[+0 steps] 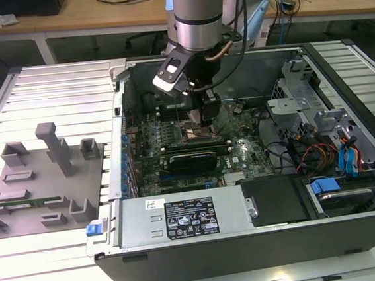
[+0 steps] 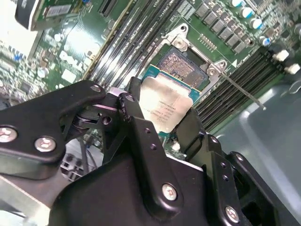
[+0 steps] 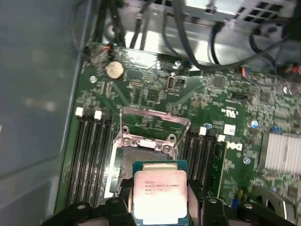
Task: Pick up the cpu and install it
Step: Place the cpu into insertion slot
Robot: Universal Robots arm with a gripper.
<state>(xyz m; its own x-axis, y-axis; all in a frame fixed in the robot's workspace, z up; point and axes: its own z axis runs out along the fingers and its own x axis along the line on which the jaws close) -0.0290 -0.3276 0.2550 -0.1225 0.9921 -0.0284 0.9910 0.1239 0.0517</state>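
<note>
My gripper hangs inside the open computer case, just above the motherboard socket. It is shut on the cpu, a small square chip with a pale silver top and a green rim. In the second wrist view the cpu sits tilted between two black fingers, directly over the open socket. In the first wrist view the socket lies open with its metal load plate raised, and the chip hovers at its near edge.
Memory slots flank the socket on both sides. A black card and the power supply lie toward the case front. Cables and drive bays fill the exterior view's right. A grey tray holding a green memory stick is outside the case.
</note>
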